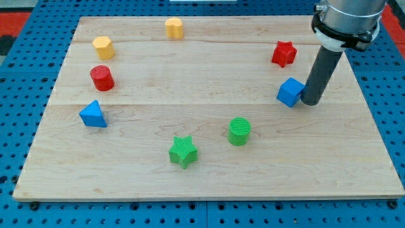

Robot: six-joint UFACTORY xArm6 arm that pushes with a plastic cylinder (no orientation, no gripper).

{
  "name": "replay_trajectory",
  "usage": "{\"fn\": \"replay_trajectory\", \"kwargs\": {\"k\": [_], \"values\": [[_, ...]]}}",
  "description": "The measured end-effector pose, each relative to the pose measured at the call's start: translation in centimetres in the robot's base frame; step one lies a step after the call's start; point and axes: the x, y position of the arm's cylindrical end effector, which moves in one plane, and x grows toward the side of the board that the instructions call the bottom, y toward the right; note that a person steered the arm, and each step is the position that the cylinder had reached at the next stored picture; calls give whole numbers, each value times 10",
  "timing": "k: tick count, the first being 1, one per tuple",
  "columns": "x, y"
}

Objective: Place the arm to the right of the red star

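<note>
The red star (284,54) lies near the view's top right of the wooden board (209,171). My tip (311,101) rests on the board below and to the right of the red star, about a block's width lower. It touches the right side of the blue cube (290,92). The dark rod rises from the tip toward the view's top right corner.
A yellow heart-shaped block (174,28) sits at the top middle, another yellow block (102,47) at the top left. A red cylinder (101,78) and blue triangle (93,114) are at left. A green cylinder (239,131) and green star (183,152) are at bottom centre.
</note>
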Motion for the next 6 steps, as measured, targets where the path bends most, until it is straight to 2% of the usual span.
{"fn": "replay_trajectory", "kwargs": {"k": [6], "values": [[-2,10]]}}
